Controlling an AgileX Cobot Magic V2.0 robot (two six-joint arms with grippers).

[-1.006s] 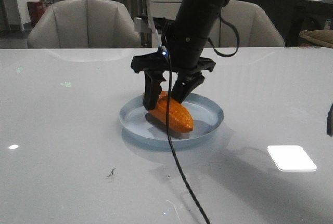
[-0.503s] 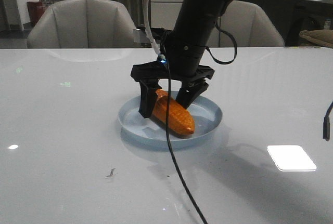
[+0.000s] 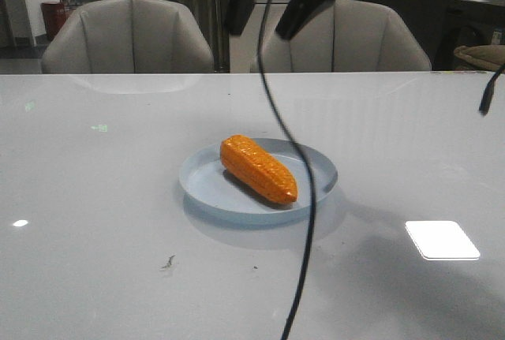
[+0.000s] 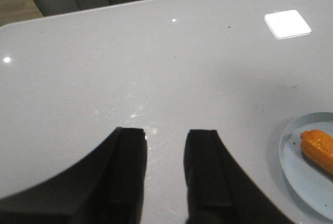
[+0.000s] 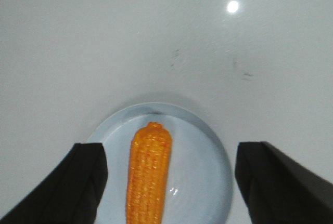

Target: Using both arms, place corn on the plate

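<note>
The orange corn (image 3: 259, 168) lies flat on the pale blue plate (image 3: 316, 168) in the middle of the table, tapered end toward the front right. My right gripper (image 3: 260, 31) hangs high above the plate, open and empty, with its cable hanging down in front. In the right wrist view the corn (image 5: 149, 174) and plate (image 5: 208, 167) lie far below, between the wide-apart fingers of the gripper (image 5: 170, 148). My left gripper (image 4: 166, 131) is open and empty over bare table, with the plate (image 4: 296, 167) and the corn's end (image 4: 318, 148) off to one side.
Two grey chairs (image 3: 130, 36) stand behind the table's far edge. A bright white reflection (image 3: 442, 239) lies on the glossy tabletop at the front right. A dark piece (image 3: 489, 91) hangs at the right edge of the front view.
My right gripper has let go of the corn, opened wide and risen well above the plate. The corn now lies alone on the plate.
</note>
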